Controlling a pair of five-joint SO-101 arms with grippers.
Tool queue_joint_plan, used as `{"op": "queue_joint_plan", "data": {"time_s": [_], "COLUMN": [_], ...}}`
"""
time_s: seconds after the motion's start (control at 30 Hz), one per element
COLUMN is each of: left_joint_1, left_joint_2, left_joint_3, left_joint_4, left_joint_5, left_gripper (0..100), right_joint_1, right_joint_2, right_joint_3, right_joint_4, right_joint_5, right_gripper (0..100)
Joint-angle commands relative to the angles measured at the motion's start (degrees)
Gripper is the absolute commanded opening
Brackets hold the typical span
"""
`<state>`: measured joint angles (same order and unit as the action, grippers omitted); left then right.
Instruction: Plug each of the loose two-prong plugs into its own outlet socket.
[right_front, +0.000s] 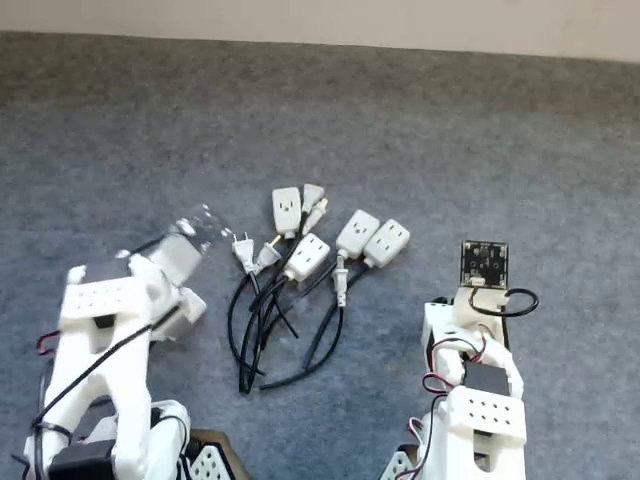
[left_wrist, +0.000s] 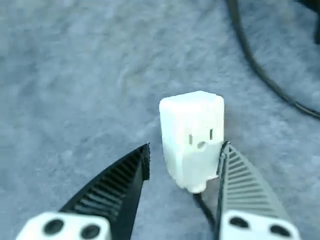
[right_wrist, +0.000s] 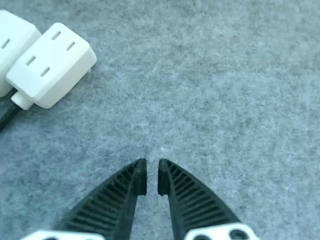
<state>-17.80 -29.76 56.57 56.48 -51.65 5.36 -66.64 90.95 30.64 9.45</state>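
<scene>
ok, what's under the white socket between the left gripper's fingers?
Grey carpet shows all round the white socket, and a black cord leaves its end nearest the left gripper. The patch directly beneath its body is covered, so contact cannot be told.

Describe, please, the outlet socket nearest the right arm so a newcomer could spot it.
White sockets on black cords lie clustered on the grey carpet. The outlet socket is the cluster's rightmost, beside a twin socket; only it has bare carpet on its right.
</scene>
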Motion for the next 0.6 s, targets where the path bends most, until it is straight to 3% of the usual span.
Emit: {"op": "queue_joint_plan", "data": {"time_s": [0.0,0.2,0.43,0.57], "left_joint_1": [-3.91,-5.23,-4.88,-5.14], "left_joint_2": [-0.75,-0.84,0.84,7.25], "left_joint_3": [-6.64,-12.00,-8.75,-7.25], "left_joint_4": [2.99,3.16,2.46,-3.52], "left_joint_5": [-1.93,-1.49,-1.49,-1.49], "left_gripper": [21,21,21,21], "right_joint_1": [-0.31,-0.31,-0.31,-0.31], "right_joint_2": [-0.75,-0.75,-0.75,-0.75], "right_joint_3": [-0.22,-0.22,-0.22,-0.22], "right_joint_4": [-1.01,-1.01,-1.01,-1.01], "right_joint_5": [0.70,0.70,0.70,0.70], "right_gripper": [5.5,5.5,5.5,5.5]}}
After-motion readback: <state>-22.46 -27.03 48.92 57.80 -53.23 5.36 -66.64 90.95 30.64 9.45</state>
